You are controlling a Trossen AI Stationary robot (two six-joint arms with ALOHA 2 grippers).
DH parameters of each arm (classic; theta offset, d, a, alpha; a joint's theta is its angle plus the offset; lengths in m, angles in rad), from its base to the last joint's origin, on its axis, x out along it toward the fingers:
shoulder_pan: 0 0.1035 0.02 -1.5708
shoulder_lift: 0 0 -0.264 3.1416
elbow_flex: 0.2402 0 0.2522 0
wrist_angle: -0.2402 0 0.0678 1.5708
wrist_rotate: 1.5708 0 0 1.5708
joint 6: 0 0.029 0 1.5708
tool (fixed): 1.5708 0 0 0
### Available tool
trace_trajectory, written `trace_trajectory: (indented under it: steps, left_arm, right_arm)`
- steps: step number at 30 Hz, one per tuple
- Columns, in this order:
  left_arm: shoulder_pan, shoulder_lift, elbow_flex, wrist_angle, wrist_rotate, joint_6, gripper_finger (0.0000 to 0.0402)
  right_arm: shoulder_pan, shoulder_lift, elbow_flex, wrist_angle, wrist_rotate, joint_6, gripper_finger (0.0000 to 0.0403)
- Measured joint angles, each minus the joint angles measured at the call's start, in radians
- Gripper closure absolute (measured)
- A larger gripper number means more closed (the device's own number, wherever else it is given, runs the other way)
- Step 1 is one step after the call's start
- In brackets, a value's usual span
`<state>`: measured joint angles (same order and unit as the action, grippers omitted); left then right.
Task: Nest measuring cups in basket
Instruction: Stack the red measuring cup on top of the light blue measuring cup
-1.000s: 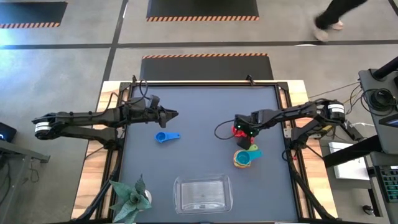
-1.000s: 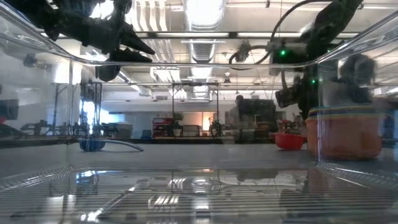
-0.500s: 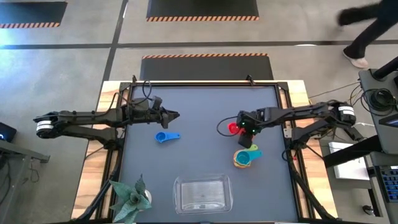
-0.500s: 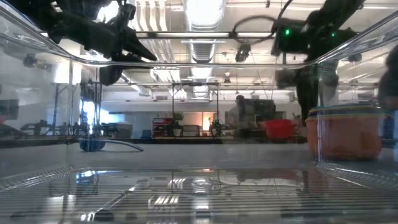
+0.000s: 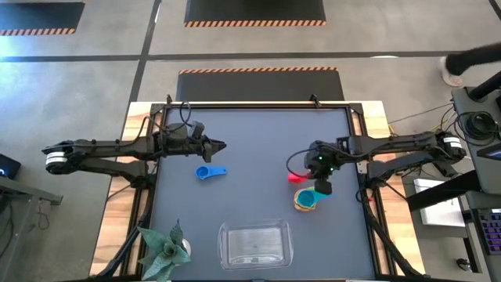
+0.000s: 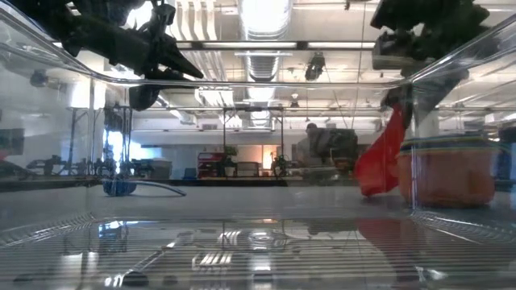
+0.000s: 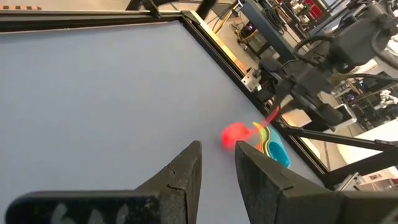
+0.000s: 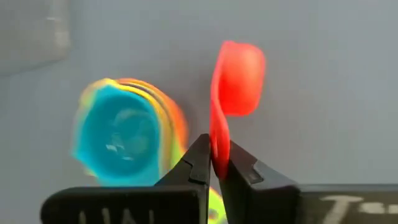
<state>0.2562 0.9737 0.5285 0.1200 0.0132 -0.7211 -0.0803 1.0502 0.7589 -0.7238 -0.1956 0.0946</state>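
The right gripper (image 8: 213, 163) pinches the red measuring cup (image 8: 236, 78) by its handle, beside the nested stack (image 5: 307, 200); the left gripper (image 5: 218, 144) hangs slightly parted.

- Setting: an industrial robotics lab or workshop, not a home.
- Floor (image 5: 86, 86): bare grey concrete beyond the left gripper (image 5: 221, 144), marked with black mats edged in orange-and-black hazard stripes (image 5: 254, 23).
- Ceiling (image 6: 266, 48): exposed ducts and strip lights above both grippers.
- Background: racks of equipment (image 6: 322, 149) and cables (image 5: 470, 125) behind the right gripper (image 5: 322, 186).
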Motion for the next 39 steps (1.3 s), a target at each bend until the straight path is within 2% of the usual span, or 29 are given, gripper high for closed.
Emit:
trace_trajectory:
  steps: [4, 10, 17, 24, 28, 34, 39]
  left_arm:
    - [0.001, 0.002, 0.000, 0.000, -0.001, 0.005, 0.0322]
    - [0.001, 0.014, 0.000, -0.003, 0.000, 0.005, 0.0322]
    - [0.001, 0.019, 0.000, 0.000, 0.004, 0.004, 0.0322]
    - [0.001, 0.019, 0.000, 0.000, 0.005, 0.005, 0.0322]
    - [0.001, 0.019, 0.000, 0.000, 0.008, 0.005, 0.0322]
    - [0.001, 0.018, 0.000, 0.000, 0.009, 0.026, 0.0322]
    - [0.001, 0.018, 0.000, 0.000, 0.009, 0.028, 0.0322]
  right_arm:
    - [-0.006, 0.002, 0.000, -0.034, 0.077, 0.048, 0.0394]
    - [-0.014, 0.025, 0.000, -0.029, 0.081, 0.094, 0.0394]
    - [-0.015, -0.004, 0.007, -0.019, -0.041, 0.202, 0.0395]
    - [-0.014, -0.152, 0.006, -0.008, -0.059, 0.304, 0.0395]
    - [-0.014, -0.264, 0.006, 0.006, -0.186, 0.339, 0.0395]
    - [-0.014, -0.382, -0.042, 0.005, -0.370, 0.499, 0.0395]
    - [-0.013, -0.455, -0.118, 0.028, -0.429, 0.594, 0.0395]
